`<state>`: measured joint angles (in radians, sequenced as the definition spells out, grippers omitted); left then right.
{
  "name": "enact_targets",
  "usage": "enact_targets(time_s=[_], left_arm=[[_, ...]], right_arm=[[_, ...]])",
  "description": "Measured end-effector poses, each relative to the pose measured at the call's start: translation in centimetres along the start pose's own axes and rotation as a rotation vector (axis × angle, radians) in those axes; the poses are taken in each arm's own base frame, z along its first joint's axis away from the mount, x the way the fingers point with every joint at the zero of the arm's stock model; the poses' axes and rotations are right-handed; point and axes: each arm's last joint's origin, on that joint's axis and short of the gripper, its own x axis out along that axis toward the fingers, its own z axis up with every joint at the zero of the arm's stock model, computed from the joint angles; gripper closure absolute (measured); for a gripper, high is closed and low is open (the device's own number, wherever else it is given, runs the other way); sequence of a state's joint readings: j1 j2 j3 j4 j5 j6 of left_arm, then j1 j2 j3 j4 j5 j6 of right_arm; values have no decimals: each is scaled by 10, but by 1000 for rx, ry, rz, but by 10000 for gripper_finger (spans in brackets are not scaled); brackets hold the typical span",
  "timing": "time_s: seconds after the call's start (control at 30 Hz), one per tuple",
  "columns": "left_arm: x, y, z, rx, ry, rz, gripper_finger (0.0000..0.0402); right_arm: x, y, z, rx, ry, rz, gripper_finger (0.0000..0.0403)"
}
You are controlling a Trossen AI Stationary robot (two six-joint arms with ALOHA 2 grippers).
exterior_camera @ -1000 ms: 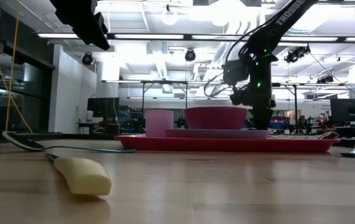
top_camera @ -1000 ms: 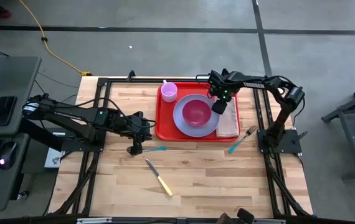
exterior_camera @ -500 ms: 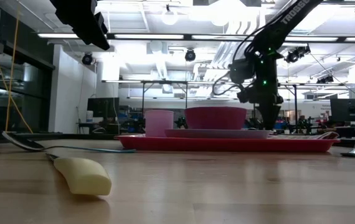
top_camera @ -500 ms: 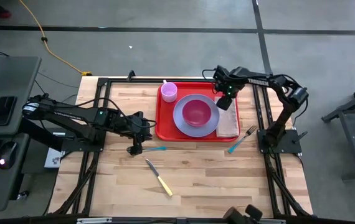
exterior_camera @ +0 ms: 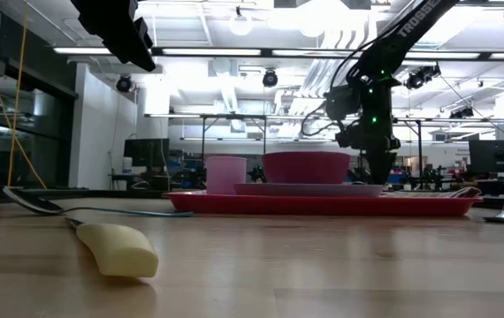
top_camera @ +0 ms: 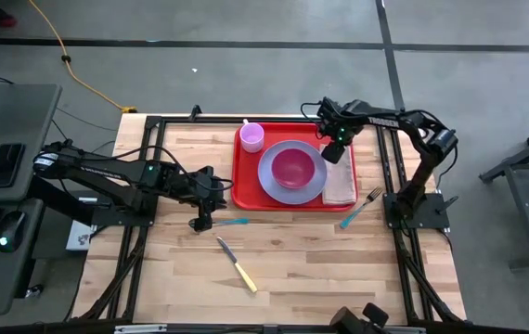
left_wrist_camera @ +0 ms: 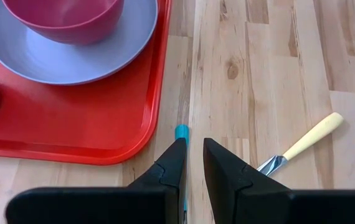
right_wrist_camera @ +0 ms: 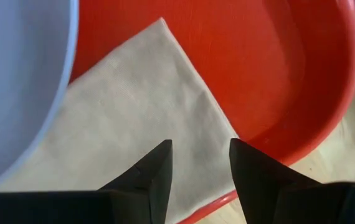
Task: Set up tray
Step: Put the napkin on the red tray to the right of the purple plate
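A red tray (top_camera: pixel 246 190) lies flat on the wooden worktop (top_camera: pixel 292 269), directly under the right gripper (top_camera: pixel 331 148) and just ahead of the left gripper (top_camera: pixel 202 221). It looks like stiff, smooth plastic, light on its own but loaded, so it would probably slide readily and is best taken by its low raised rim at a bare edge or corner, kept level.

On the tray, beside the right gripper, a round lavender plate (top_camera: pixel 269 181) carries a dark pink bowl (top_camera: pixel 293 169). A small pink cup (top_camera: pixel 251 136) stands in the tray corner beyond the plate, well apart from that gripper. A beige cloth napkin (right_wrist_camera: pixel 140 112) lies flat on the tray, immediately below the right gripper, whose two dark fingers are spread apart above the cloth and pinching nothing.

The left gripper sits high over the worktop just off the tray's rim. Its fingers are narrowly parted, with a teal-handled utensil (left_wrist_camera: pixel 181 134) lying on the worktop well below them.

Off the tray, a knife (top_camera: pixel 237 265) with a pale yellow handle lies near the left gripper, and a fork (top_camera: pixel 361 208) with a teal handle lies on the worktop just outside the tray, near the right gripper. The plate, bowl and napkin crowd the tray's middle, leaving mainly the rim clear for a hold.
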<state>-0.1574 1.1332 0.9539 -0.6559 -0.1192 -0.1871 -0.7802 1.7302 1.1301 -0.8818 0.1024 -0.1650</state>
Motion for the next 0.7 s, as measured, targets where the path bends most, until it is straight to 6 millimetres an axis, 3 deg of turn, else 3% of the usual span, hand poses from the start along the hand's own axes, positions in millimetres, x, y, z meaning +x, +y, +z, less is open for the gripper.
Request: enact_targets(time_s=[0.7], left_arm=[[0, 0, 0, 0, 1, 0, 316]], right_arm=[[27, 2, 8, 2, 44, 11, 265]])
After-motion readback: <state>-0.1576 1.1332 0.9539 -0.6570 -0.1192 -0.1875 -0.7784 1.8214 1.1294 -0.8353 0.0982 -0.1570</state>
